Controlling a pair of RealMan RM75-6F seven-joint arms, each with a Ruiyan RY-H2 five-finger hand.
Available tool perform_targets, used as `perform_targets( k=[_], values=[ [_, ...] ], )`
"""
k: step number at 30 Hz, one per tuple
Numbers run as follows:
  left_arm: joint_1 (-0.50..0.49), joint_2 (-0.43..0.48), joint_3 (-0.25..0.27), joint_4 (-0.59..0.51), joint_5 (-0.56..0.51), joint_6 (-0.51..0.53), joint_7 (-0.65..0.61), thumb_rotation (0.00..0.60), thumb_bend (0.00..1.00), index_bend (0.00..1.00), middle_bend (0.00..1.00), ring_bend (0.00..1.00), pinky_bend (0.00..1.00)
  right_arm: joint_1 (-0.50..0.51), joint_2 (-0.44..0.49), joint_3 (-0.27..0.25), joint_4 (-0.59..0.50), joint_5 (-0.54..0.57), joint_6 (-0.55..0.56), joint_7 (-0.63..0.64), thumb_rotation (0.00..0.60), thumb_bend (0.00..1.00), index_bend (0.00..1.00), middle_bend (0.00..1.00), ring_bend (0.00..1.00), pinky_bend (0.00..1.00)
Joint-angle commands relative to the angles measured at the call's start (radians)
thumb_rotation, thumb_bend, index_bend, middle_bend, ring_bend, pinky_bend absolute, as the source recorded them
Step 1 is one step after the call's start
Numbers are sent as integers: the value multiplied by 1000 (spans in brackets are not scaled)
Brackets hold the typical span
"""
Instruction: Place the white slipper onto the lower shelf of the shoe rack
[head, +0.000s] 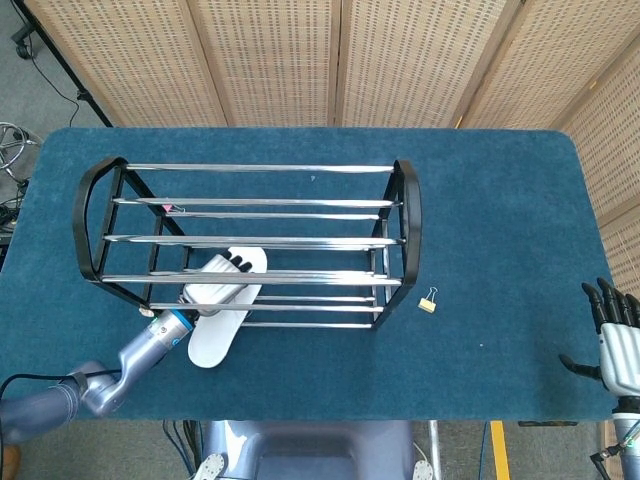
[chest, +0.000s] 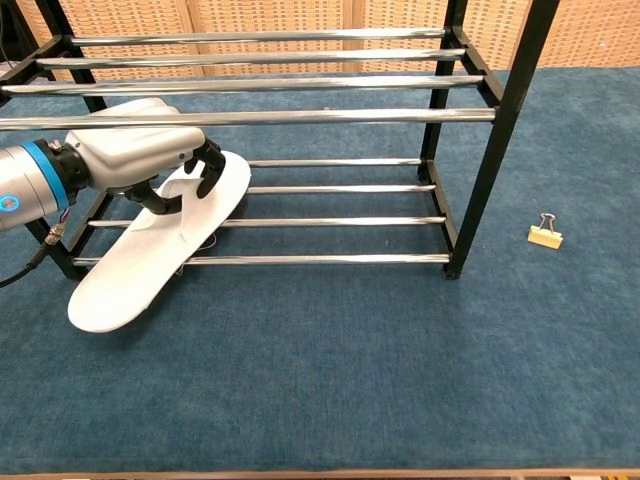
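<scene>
Left hand: the left hand (chest: 135, 157) grips the white slipper (chest: 160, 250) at its strap, the fingers (chest: 205, 165) curled around the strap and the palm above it; in the head view the hand (head: 215, 288) sits under the front bars of the shoe rack.
White slipper: it lies tilted, the toe end resting on the lower shelf (chest: 330, 220) at the rack's left part, the heel end (head: 208, 350) sticking out past the front bar toward 7 o'clock and held just above the tabletop (head: 500, 220).
Shoe rack: the shoe rack (head: 250, 240) has a black frame and chrome bars, and stands at the middle-left of the tabletop.
Right hand: the right hand (head: 617, 345) is at the tabletop's edge at about 4 o'clock, well apart from the rack; its fingers (head: 605, 300) are stretched and spread, holding nothing.
Binder clip: a small binder clip (head: 428, 301) lies on the tabletop just beside the rack's right front foot, at about 4 o'clock from the rack.
</scene>
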Motion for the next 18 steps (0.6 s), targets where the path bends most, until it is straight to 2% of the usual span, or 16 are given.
perform_targets(
  k=[1, 18],
  values=[
    [-1, 0, -11, -24, -28, -15, 37, 600, 473, 670, 508, 469, 531, 0, 1, 0, 0, 0, 0, 3, 600, 0, 0, 0, 0, 0],
    [2, -52, -79, -80, -203, -51, 225, 600, 470, 670, 508, 476, 531, -1, 7, 2, 1, 2, -2, 18, 600, 0, 0, 0, 0, 0]
  ],
)
